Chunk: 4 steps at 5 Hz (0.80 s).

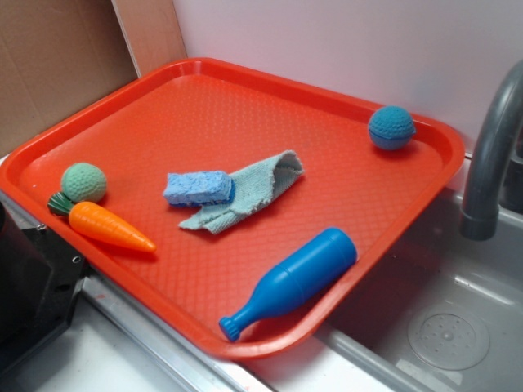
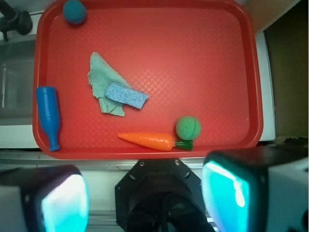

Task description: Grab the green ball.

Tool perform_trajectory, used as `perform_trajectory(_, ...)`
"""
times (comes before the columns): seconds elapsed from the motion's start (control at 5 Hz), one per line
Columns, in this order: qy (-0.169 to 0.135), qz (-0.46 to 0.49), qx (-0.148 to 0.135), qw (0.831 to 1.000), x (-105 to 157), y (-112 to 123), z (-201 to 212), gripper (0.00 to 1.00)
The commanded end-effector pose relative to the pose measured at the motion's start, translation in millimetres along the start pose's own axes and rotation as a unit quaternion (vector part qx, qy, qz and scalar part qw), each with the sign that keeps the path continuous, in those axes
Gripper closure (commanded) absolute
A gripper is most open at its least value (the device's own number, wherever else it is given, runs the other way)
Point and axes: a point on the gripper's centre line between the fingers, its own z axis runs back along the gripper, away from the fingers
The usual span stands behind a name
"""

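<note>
Crocheted green ball (image 1: pixel 83 181), textured plastic tray (image 1: pixel 327 139)

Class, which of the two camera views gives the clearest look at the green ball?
The exterior view: the green ball appears larger, its knit texture visible, beside the carrot. The wrist view shows the ball smaller, from above, its surface less distinct.

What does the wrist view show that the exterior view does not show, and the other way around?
Only the wrist view shows the gripper, open, with its two fingers low in the frame, short of the tray.

Only the exterior view shows the sink drain and the tall shape of the grey faucet.

Both show the red tray holding the green ball beside the carrot, the blue sponge lying on the cloth, the blue bottle, and the teal ball in a corner.
</note>
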Motion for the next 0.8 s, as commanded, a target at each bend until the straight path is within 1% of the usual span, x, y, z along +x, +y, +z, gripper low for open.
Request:
perform_trajectory(0.0, 0.000, 0.000, 0.000, 1.000, 0.0, 0.0, 0.0, 0.00)
perform_trajectory(0.2, -0.018, 0.121, 0.046, 0.991, 16.3, 49.4, -50.1, 0.00)
perform_trajectory(0.4, -0.048, 0.219, 0.045, 0.973, 12.9, 80.7, -98.5, 0.00)
perform_trajectory(0.6, -0.051, 0.270, 0.046, 0.960, 6.7, 103.5, -125.7, 0.00)
